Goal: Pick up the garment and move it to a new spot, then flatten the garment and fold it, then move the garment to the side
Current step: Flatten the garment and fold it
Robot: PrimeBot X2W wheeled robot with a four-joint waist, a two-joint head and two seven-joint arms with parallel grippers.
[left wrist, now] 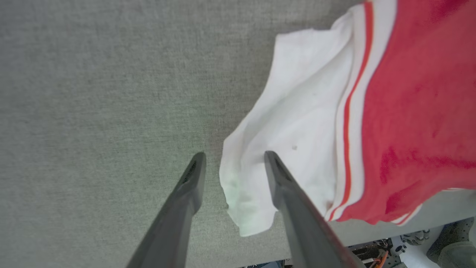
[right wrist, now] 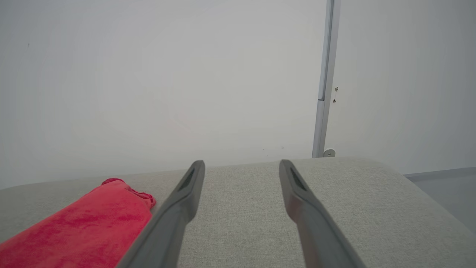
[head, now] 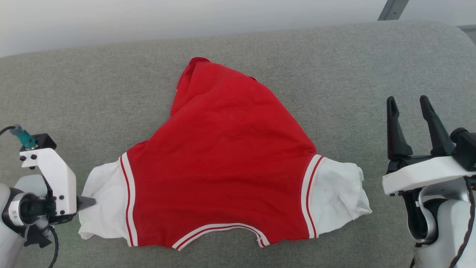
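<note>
Red with white sleeves, the garment point(head: 223, 160) lies spread across the middle of the grey padded surface point(head: 334, 67). The left hand point(left wrist: 234, 158) has its fingers parted, with the edge of the left sleeve point(head: 104, 201) between them. The right hand point(head: 409, 102) is spread wide and empty, well right of the garment.

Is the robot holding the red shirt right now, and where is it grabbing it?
Nothing is held. The left jaws stand open around the edge of the garment's white sleeve, not pinching it. The right jaws stand open, apart from it.
</note>
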